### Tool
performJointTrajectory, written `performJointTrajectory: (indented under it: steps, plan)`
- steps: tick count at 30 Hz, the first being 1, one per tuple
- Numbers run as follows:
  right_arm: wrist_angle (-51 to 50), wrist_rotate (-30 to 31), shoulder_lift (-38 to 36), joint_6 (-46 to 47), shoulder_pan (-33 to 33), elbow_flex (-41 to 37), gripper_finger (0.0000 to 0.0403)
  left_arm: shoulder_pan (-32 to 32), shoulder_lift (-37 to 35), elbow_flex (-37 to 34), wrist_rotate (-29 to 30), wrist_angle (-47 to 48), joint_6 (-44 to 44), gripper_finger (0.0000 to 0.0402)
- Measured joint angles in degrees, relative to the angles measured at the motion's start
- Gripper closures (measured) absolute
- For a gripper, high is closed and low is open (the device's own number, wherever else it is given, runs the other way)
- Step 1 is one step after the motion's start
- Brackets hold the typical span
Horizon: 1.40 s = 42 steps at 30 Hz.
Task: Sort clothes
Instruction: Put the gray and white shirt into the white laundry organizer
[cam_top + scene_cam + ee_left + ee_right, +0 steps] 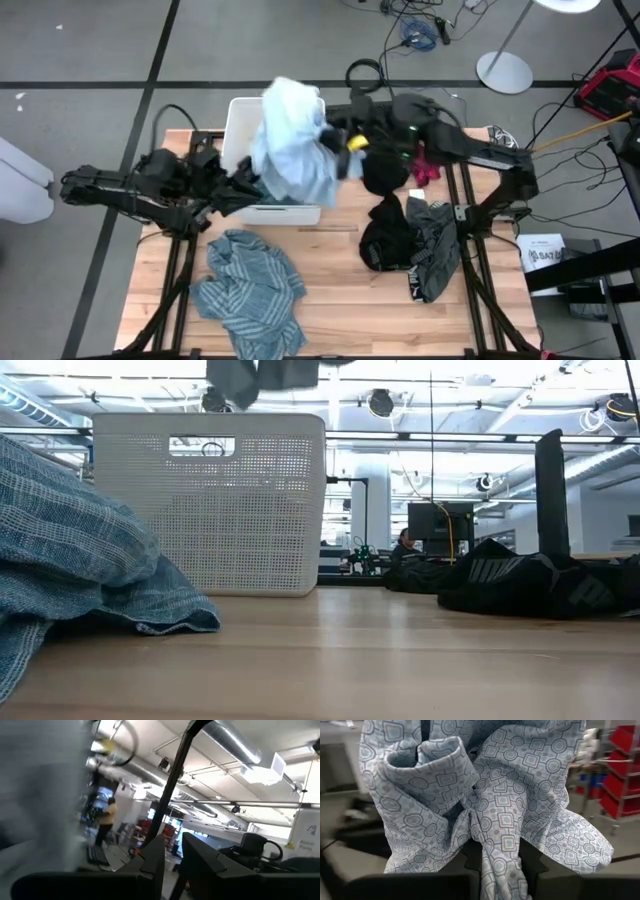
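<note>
Right gripper (500, 865) clamps a bunched fold of the light blue patterned garment (290, 140), held up over the white bin (240, 130). Cloth hangs lengthwise downward from the pinch. Left gripper (172, 865), beside the bin's left, looks narrow and possibly empty. Teal striped garment (245, 290) lies near-left on the wooden table (340, 300); black clothes (390, 235) right. Open workshop beyond.

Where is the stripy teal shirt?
The teal shirt lies on the table's front left, just in front of the white bin.
</note>
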State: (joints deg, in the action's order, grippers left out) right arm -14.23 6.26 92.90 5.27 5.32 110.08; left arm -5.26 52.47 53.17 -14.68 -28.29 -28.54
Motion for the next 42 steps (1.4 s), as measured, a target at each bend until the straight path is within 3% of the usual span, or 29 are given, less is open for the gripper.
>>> performJointTrajectory:
  steps: [3,10,15,20,25,31,35,40,42]
  plan:
    - [4.1,-0.2,3.5,1.5,3.7,0.0,0.0354,0.0,-3.4,0.0,2.0,3.6,4.3,0.0327]
    - [16.9,-0.6,13.9,5.0,10.7,0.0,0.0354,0.0,-10.9,0.0,15.1,22.2,11.1,0.0327]
    - [21.9,-0.3,21.3,6.1,13.6,0.0,0.0354,0.0,-12.0,0.0,16.6,26.5,9.8,0.0327]
    - [20.0,-0.3,26.4,6.4,15.1,0.0,0.0340,0.0,-12.1,0.0,16.5,26.6,10.7,0.0327]
    - [8.4,-0.7,28.5,8.4,15.4,0.0,0.0351,0.0,-12.6,0.0,16.5,27.8,10.9,0.0327]
    - [-2.4,0.3,28.9,4.5,14.4,0.0,0.0337,0.0,-12.6,0.0,17.6,27.6,10.9,0.0327]
    - [-3.3,-0.2,28.9,5.7,14.3,0.0,0.0328,0.0,-12.6,0.0,19.4,27.6,11.0,0.0327]
    - [4.0,-9.2,28.6,11.5,14.7,0.0,0.0305,0.0,-12.6,0.0,19.5,27.3,10.8,0.0327]
    - [5.4,-9.9,28.0,12.3,14.8,0.0,0.0284,0.0,-12.6,0.0,19.5,27.3,9.6,0.0327]
